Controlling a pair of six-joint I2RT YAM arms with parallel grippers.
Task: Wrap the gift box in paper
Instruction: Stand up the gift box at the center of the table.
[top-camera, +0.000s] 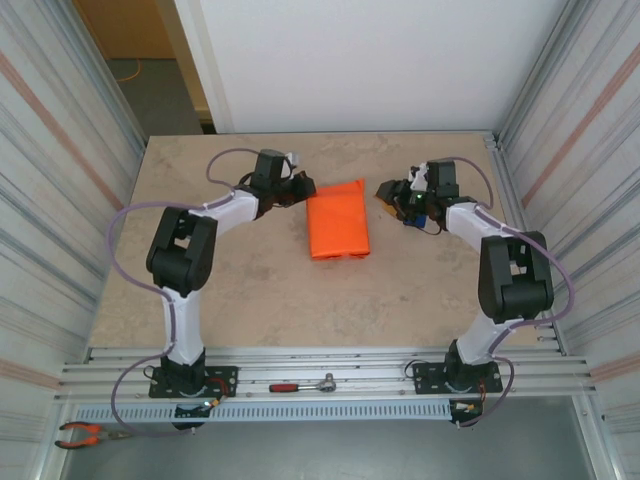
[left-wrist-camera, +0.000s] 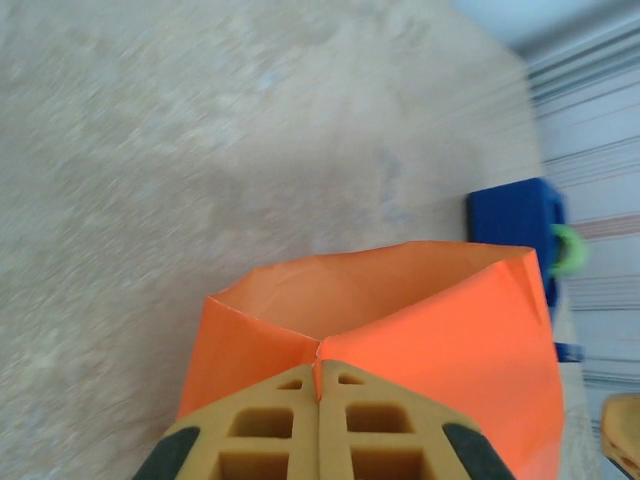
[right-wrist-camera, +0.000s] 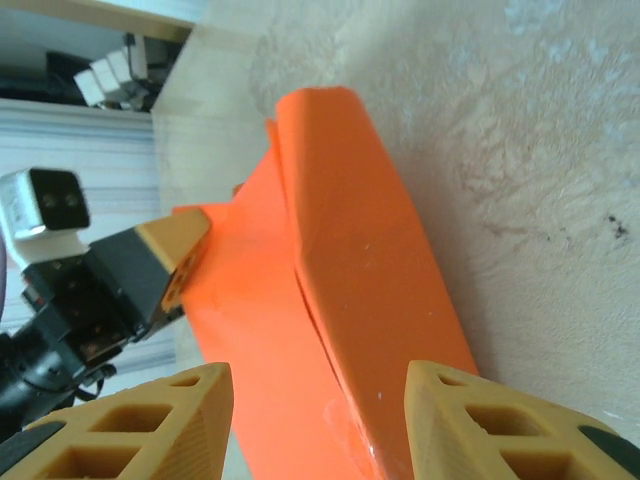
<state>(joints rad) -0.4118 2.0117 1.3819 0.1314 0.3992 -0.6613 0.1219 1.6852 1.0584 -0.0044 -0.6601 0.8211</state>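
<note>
Gift box (top-camera: 338, 222) mid-frame on counter (top-camera: 262, 292), paper (right-wrist-camera: 235, 290) folded round it; left hand (left-wrist-camera: 318, 388) pinched shut on its flap, likely to hold it taut, right hand (right-wrist-camera: 318, 375) spread apart alongside, free to crease

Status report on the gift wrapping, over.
Left gripper shut on the paper, at its edge. Right gripper open, beside the gift box, paper folded over it. Blue tape dispenser off to the side, not blocking.

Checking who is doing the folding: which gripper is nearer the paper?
Left. The left gripper is shut on the paper at its left edge. The right gripper is open, just off the paper's right edge.
</note>
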